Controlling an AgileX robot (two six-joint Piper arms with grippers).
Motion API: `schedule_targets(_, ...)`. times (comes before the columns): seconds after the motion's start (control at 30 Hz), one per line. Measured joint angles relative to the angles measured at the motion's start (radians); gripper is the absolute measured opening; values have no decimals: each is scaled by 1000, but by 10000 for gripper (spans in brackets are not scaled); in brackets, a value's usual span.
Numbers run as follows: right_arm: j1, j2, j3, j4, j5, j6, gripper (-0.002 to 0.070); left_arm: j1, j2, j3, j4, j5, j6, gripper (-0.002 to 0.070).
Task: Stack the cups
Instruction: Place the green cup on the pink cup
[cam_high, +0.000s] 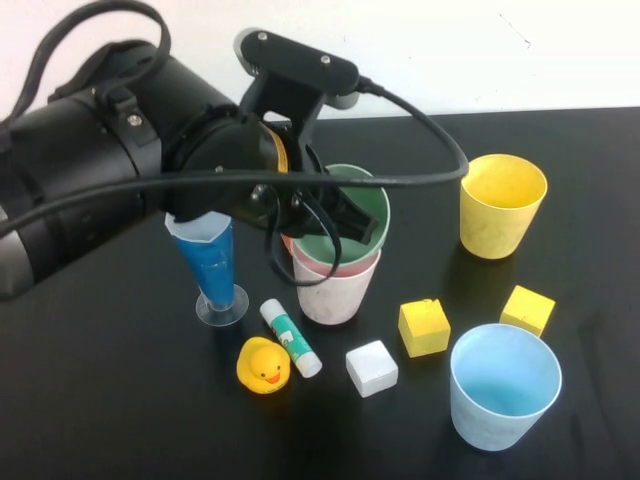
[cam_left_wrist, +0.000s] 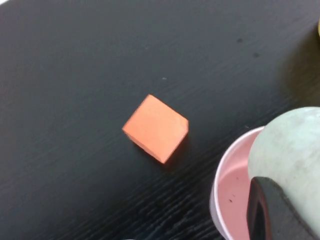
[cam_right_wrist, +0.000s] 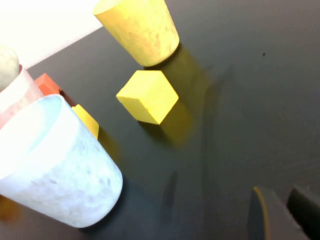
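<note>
High view puts your left gripper (cam_high: 335, 215) over the pink cup (cam_high: 330, 285), pinching the rim of the green cup (cam_high: 362, 205), which sits tilted and only partly down inside the pink one. Take the pink cup as landmark: the tall blue glass (cam_high: 215, 265) stands just left of it, the glue stick (cam_high: 290, 338) and rubber duck (cam_high: 264, 364) just in front-left, the white cube (cam_high: 371, 368) in front, one yellow cube (cam_high: 424, 327) just right, another yellow cube (cam_high: 527, 309) farther right, the light blue cup (cam_high: 503, 385) front-right, the yellow cup (cam_high: 501, 205) well to the right and back. Left wrist view adds an orange cube (cam_left_wrist: 156, 128) lying near the pink cup on the black table (cam_left_wrist: 75, 75). Your risks: let go while the green cup is cocked and it may jam or tip out; push down off-centre and the pink cup could slide or topple into the blue glass, which looks top-heavy on its small foot. Lifting out with the cups wedged could drag the pink one up. Right gripper (cam_right_wrist: 285, 215) hovers low over bare table beyond the light blue cup, fingers nearly pressed together, holding nothing; two cups not yet stacked.
</note>
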Motion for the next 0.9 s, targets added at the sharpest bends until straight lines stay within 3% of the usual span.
schedule_targets(0.9, 0, 0, 0, 15, 0, -36, 83, 11, 8, -22, -8, 143, 12, 25)
